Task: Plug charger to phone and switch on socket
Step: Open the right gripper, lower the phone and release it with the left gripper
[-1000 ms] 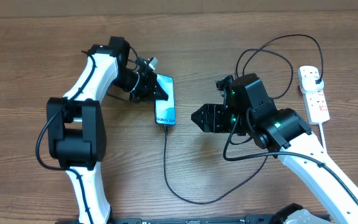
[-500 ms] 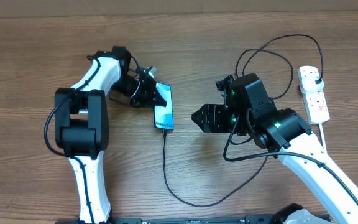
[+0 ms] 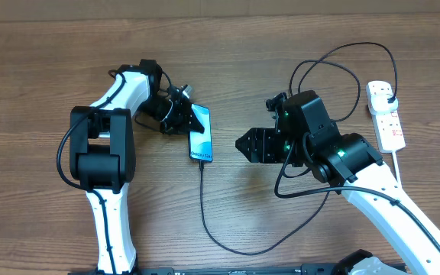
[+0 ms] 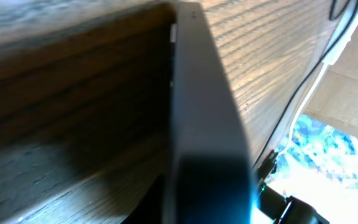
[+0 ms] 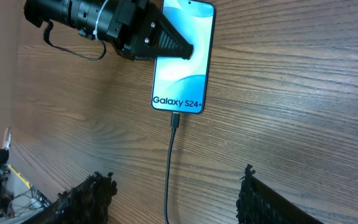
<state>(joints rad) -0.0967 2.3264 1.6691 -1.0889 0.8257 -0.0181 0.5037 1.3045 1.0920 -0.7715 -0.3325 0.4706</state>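
The phone lay screen up left of the table's middle, its lit display reading "Galaxy S24+". The left gripper was opening to let go of the phone's far left edge, one finger lying across the screen, most likely to set it down on the table. From the left wrist camera only the phone's dark edge showed, with shadow beside it, so the phone may have been tipped slightly off the wood. The charger was already seated in the phone's near end; its thin black cable ran toward the near edge, curved right under the right arm and looped far across to the plug in the white socket at the far right. The right gripper hovered just right of the phone with its fingers spread wide and holding nothing. Plugging in looked done; whether the socket's switch was on could not be read. The table was brown wood grain, with a pale strip along its far edge.
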